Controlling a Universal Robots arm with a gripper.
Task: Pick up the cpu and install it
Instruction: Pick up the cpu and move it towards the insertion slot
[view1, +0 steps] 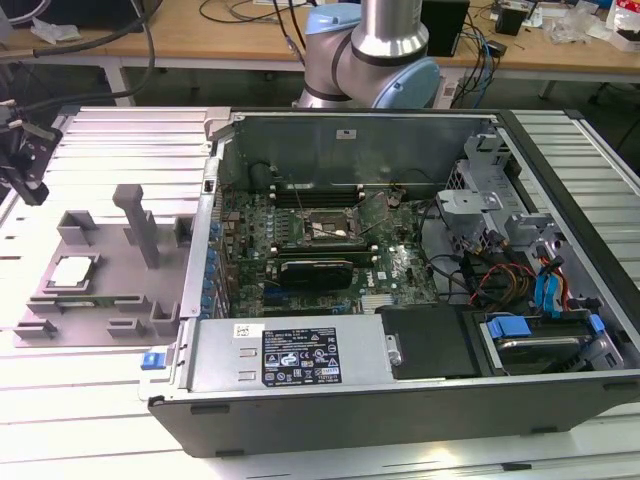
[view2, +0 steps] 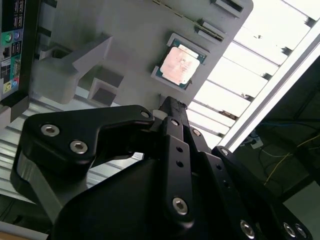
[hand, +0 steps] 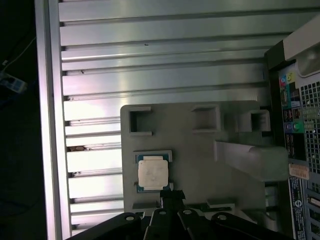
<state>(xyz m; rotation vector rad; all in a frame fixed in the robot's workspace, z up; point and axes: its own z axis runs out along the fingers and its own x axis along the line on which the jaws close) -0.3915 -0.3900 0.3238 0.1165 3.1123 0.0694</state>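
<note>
The cpu (view1: 72, 272) lies flat, silvery top up, in a square recess of a grey fixture (view1: 118, 288) on the ribbed aluminium tabletop (view1: 90, 400), at the exterior view's left of the open computer case (view1: 400, 400). In the second wrist view the black tool (view2: 169, 104) hangs above the fixture near the chip, apart from it. Its tips are pressed together with nothing between them. The motherboard's socket frame (view1: 322, 228) is unoccupied.
</note>
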